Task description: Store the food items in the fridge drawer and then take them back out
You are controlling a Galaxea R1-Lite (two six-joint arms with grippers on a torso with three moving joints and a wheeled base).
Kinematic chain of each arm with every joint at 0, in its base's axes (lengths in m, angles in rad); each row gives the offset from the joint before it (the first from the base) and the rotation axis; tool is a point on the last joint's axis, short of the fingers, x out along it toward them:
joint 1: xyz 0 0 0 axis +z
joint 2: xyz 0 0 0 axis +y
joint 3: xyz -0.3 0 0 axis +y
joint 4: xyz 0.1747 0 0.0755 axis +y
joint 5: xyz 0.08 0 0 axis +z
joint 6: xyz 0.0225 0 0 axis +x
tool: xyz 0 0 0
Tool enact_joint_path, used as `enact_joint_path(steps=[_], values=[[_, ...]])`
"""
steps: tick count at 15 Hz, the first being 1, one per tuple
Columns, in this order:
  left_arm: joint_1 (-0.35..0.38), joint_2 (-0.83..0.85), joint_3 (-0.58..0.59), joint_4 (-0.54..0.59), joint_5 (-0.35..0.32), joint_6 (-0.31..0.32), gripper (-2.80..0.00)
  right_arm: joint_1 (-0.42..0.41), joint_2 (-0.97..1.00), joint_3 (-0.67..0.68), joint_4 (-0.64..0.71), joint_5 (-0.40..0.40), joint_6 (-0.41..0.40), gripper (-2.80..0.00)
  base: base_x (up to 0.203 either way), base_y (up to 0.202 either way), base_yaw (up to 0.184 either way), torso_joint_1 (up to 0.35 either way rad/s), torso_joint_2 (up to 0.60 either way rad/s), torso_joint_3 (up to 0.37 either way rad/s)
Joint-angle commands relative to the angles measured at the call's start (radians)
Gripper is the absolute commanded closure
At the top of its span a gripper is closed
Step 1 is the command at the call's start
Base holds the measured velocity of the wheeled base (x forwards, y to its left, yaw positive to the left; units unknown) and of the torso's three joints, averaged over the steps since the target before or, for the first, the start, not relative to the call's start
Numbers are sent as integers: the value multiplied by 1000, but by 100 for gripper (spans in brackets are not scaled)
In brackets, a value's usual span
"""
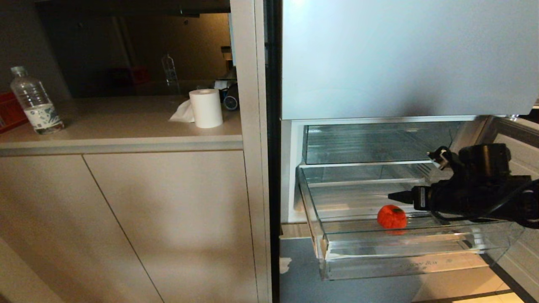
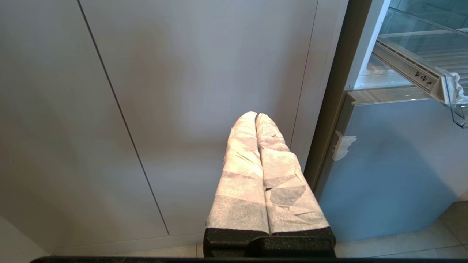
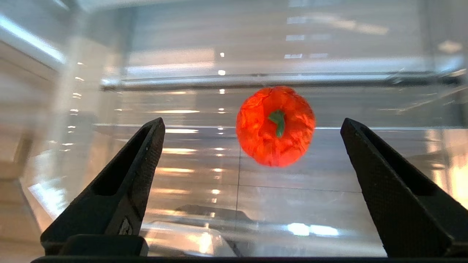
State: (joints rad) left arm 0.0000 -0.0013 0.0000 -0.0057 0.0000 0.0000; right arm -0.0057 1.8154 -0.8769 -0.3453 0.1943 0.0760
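One of the food items (image 1: 391,216), a crinkly red ball with a green stem, lies on the floor of the pulled-out fridge drawer (image 1: 313,210). My right gripper (image 1: 396,196) hangs open just above and to the right of it, over the drawer. In the right wrist view the red item (image 3: 275,126) lies free beyond my black fingertips (image 3: 155,131), touching neither, on the drawer floor (image 3: 292,204). My left gripper (image 2: 256,116) is shut on nothing, its white-wrapped fingers facing the cabinet doors. No other food item is in view.
A second clear drawer (image 1: 370,145) sits above the open one. The fridge's upper door (image 1: 400,54) is closed. Left of the fridge a counter (image 1: 126,130) holds a water bottle (image 1: 36,103) and a paper roll (image 1: 206,108). The cabinet doors (image 2: 146,109) stand closed below.
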Motion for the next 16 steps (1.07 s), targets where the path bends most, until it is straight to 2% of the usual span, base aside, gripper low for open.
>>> enact_joint_path(steps=[1,8,16], values=[[0,0,2,0,0,0,0,7,-165,72,-2,3,-1,-280,0,0,0,0,0,0],[2,0,2,0,0,0,0,19,-503,299,-2,0,1,-280,0,0,0,0,0,0],[0,0,2,0,0,0,0,18,-1014,573,4,-73,-8,-280,0,0,0,0,0,0]])
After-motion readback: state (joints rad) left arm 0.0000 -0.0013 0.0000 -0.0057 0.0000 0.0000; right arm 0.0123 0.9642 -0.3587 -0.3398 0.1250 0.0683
